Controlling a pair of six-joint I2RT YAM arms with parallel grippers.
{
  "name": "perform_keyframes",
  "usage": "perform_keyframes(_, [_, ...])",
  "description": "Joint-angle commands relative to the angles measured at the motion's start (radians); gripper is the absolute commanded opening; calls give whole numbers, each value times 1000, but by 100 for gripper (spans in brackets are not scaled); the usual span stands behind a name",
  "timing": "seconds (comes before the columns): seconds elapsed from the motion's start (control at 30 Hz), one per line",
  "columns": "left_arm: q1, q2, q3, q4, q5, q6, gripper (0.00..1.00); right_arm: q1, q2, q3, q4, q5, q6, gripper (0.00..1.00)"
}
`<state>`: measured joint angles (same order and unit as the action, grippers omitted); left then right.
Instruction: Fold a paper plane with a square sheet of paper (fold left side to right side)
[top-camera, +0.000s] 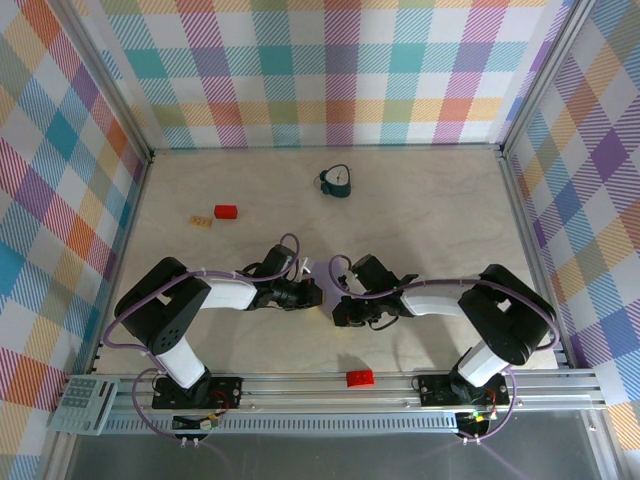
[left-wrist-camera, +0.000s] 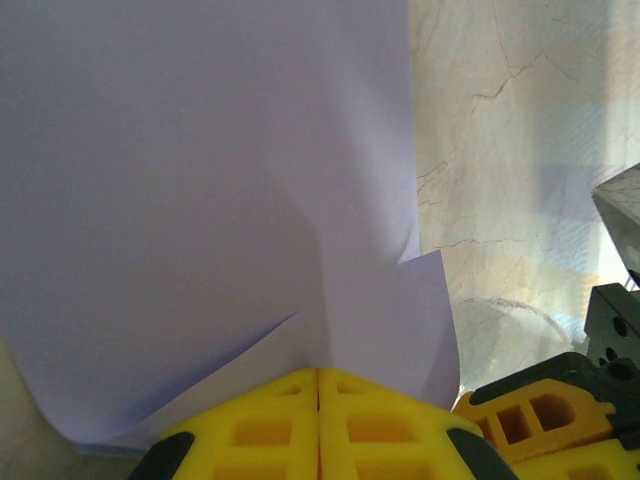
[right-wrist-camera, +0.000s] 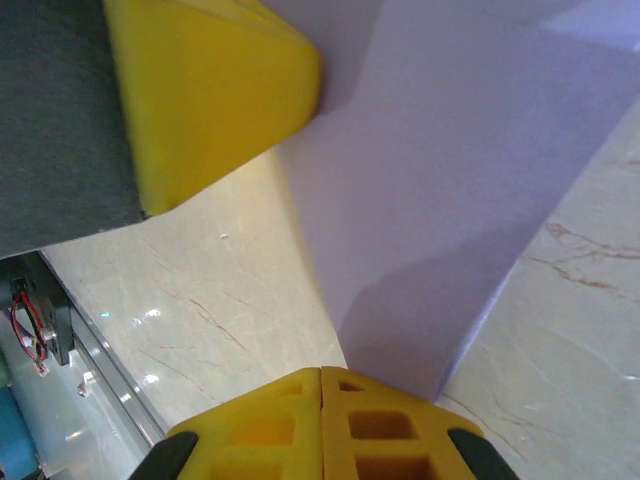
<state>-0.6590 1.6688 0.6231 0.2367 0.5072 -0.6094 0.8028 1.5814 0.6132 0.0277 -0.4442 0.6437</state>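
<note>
**A:** Right, the marbled table (top-camera: 430, 230) fills the floor of the checked booth. The left arm (top-camera: 180, 315) and right arm (top-camera: 495, 310) both bend inward, so their wrists nearly meet at mid-table, nearer the near edge than the far one.

**B:** And the sheet of paper (left-wrist-camera: 200, 200)?

**A:** Between those two wrists. It's pale lavender and curled, with one flap overlapping another and a crease running straight down to the left gripper (left-wrist-camera: 318, 372).

**B:** Pinched, then?

**A:** By the left one, yes. Its yellow pads are pressed together with the paper's crease caught in the seam. The right gripper (right-wrist-camera: 321, 372) is closed too, pads flush, and a strip of the paper runs down to its tip. Whether it's actually nipped there, I can't tell.

**B:** Anything else on the table?

**A:** A teal clock (top-camera: 337, 180) toward the far edge. There's a red block (top-camera: 225, 211) with a tan block (top-camera: 202, 220) just beside it, toward the left edge. A second red block (top-camera: 359, 377) sits at the near edge, between the arm bases.
</note>
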Motion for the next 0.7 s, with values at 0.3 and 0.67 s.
perform_keyframes(0.3, [-8,3,-22,-48,-48,17,8,4,26,-28,6,-36,18,7])
perform_keyframes(0.67, [-8,10,-14,-53,-50,16,8,4,1,-80,14,-84,48,6])
